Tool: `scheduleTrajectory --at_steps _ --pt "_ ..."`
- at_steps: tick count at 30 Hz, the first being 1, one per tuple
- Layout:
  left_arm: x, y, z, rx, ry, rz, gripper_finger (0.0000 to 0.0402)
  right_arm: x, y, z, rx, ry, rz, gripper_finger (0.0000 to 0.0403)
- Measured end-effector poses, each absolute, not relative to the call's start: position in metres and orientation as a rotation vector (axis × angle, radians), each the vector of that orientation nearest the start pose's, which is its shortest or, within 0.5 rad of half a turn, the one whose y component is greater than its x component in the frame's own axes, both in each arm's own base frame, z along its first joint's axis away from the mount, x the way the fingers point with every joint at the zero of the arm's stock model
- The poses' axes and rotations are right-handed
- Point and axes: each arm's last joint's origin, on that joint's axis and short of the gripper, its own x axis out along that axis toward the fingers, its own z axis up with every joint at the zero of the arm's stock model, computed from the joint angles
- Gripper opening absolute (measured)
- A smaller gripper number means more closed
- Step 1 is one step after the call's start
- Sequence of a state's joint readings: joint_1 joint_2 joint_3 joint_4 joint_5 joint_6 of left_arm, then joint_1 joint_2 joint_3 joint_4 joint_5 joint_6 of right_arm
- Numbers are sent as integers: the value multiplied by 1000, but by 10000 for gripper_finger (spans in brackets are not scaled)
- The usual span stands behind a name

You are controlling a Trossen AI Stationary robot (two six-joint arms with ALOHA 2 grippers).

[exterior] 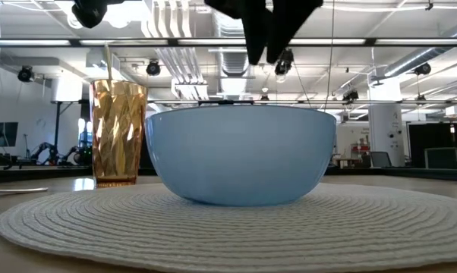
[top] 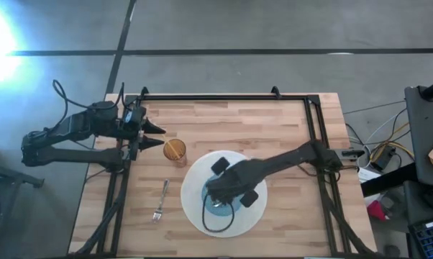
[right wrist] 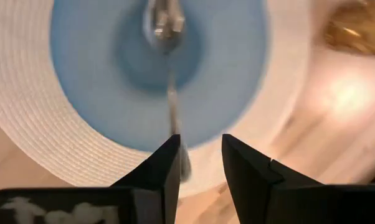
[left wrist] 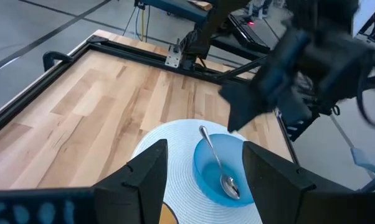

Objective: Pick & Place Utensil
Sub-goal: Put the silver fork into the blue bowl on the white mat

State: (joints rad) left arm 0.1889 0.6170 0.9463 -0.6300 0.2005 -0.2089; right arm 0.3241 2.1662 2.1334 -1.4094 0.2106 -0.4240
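Note:
A metal spoon (left wrist: 220, 167) lies in the blue bowl (top: 218, 205). Its scoop sits on the bowl's bottom (right wrist: 164, 22) and its handle leans against the rim. The bowl stands on a round white woven placemat (top: 247, 214). My right gripper (right wrist: 200, 162) hangs open above the bowl, pointing down, with the handle's free end showing below and beside one finger. In the low view it (exterior: 265, 53) is clear of the rim. My left gripper (left wrist: 205, 149) waits open near the table's left edge (top: 159, 129), beside the amber cup (top: 175, 151).
A fork (top: 160, 201) lies on the wood to the left of the placemat, near the table's front. The amber cup (exterior: 118, 133) stands just off the placemat's far left rim. A black frame (top: 224, 98) borders the table. Bare wood lies toward the far side (left wrist: 106, 99).

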Motion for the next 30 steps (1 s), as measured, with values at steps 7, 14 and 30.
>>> scheduleTrajectory --at_steps 7,14,30 --pt "108 15 363 -266 308 21 200 391 98 319 -583 1302 252 106" --pt "104 14 364 -274 353 34 200 367 67 331 -489 1297 159 112" --pt "99 14 387 -511 707 177 190 290 38 323 -373 1165 -83 128"
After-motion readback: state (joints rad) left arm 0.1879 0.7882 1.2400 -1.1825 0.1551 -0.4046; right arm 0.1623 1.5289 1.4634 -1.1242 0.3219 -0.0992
